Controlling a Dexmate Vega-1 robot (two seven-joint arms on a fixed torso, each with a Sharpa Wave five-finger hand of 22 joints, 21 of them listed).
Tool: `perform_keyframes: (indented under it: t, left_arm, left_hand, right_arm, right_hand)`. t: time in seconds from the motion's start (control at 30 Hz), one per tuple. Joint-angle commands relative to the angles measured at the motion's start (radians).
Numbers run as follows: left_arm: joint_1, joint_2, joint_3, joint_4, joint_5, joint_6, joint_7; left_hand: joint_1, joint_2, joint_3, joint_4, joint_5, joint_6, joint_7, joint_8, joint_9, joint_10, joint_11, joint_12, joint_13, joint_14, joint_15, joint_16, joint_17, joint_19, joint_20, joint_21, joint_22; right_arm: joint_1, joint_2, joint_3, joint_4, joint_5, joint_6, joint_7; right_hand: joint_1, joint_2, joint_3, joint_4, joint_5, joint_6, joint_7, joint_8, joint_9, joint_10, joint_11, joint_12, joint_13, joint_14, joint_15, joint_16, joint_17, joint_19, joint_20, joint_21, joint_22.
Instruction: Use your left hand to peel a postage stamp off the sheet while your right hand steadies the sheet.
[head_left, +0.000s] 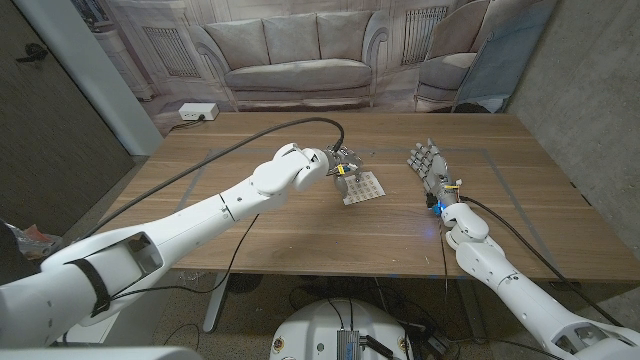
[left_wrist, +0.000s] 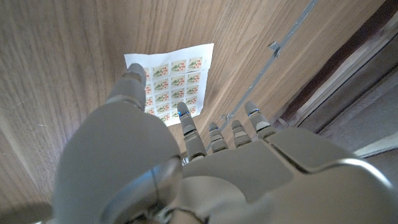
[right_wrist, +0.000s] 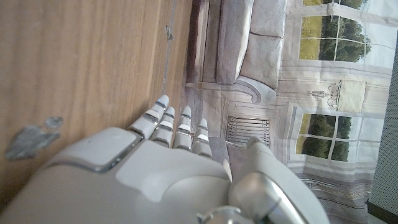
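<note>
I am standing in what looks like a lab or test room dressed up as a living room. Beyond my hands, past the far edge of the wooden table, hangs a printed backdrop showing a sofa and, ahead of my right hand, tall windows with trees. A white power strip sits on the table beyond my left hand, and a bare concrete wall rises out past my right hand.

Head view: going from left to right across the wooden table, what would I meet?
White power strip at the far left corner → left hand → stamp sheet → right hand, standing apart from the sheet.
</note>
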Motion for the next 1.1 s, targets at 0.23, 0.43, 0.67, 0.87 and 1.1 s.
perform_keyframes:
  t: [0.23,0.43,0.67,0.87,1.1]
  left_arm:
    - [0.005,-0.013,0.004,0.020,0.016,-0.020,-0.010]
    - [0.005,-0.012,0.008,0.025,0.023,-0.023,-0.011]
    - [0.000,-0.018,0.016,0.048,0.023,-0.029,-0.016]
    - [0.000,-0.021,0.017,0.062,0.018,-0.034,0.000]
    - [-0.005,-0.024,0.030,0.084,0.036,-0.039,0.030]
  left_hand:
    - [0.005,0.013,-0.005,0.003,0.005,0.009,0.000,0.005,0.002,0.004,-0.001,0.004,0.002,-0.013,0.015,-0.004,0.006,0.002,-0.006,-0.008,0.002]
    - [0.005,0.013,-0.009,0.005,0.004,0.025,0.002,0.012,0.002,0.001,0.000,0.003,0.002,-0.015,0.015,-0.006,0.007,0.002,-0.007,-0.010,0.002]
    - [0.005,0.015,-0.013,0.007,0.004,0.035,0.002,0.018,0.002,0.000,0.000,0.002,0.003,-0.016,0.015,-0.006,0.008,0.001,-0.007,-0.013,0.002]
    - [0.007,0.017,-0.016,0.008,0.005,0.058,0.005,0.028,0.002,0.006,-0.003,0.004,0.003,-0.015,0.013,-0.006,0.009,0.003,-0.009,-0.014,0.002]
    - [0.007,0.023,-0.018,0.011,0.005,0.074,0.007,0.035,0.002,0.011,-0.007,0.006,0.003,-0.011,0.010,-0.004,0.010,0.007,-0.011,-0.015,0.003]
  right_arm:
    - [-0.004,0.003,0.003,-0.001,0.001,0.007,-0.001]
    - [-0.004,0.002,0.003,-0.003,0.001,0.004,-0.004]
    - [0.000,0.007,0.002,0.006,0.000,0.008,-0.005]
    - [0.007,0.010,0.001,0.014,-0.001,0.008,-0.003]
    - [0.021,0.017,-0.003,0.034,-0.002,0.010,0.005]
  right_hand:
    - [-0.011,0.001,0.000,0.002,-0.001,0.012,-0.001,0.005,0.002,0.007,0.001,0.003,0.002,0.013,-0.002,0.003,0.004,0.010,0.003,0.008,0.004]
    - [-0.012,0.000,0.000,0.003,-0.001,0.013,-0.001,0.004,0.003,0.007,0.000,0.003,0.002,0.014,-0.002,0.002,0.004,0.009,0.003,0.008,0.004]
    - [-0.013,0.001,0.000,0.003,-0.001,0.014,-0.001,0.004,0.003,0.007,0.001,0.002,0.003,0.015,-0.003,0.001,0.004,0.010,0.003,0.007,0.004]
    - [-0.014,0.001,0.000,0.003,0.000,0.014,0.000,0.003,0.003,0.008,0.000,0.001,0.003,0.015,-0.002,0.000,0.004,0.010,0.003,0.007,0.004]
    - [-0.014,0.000,-0.001,0.003,0.000,0.014,0.000,0.002,0.003,0.008,0.002,0.001,0.003,0.017,-0.002,0.001,0.004,0.011,0.004,0.007,0.004]
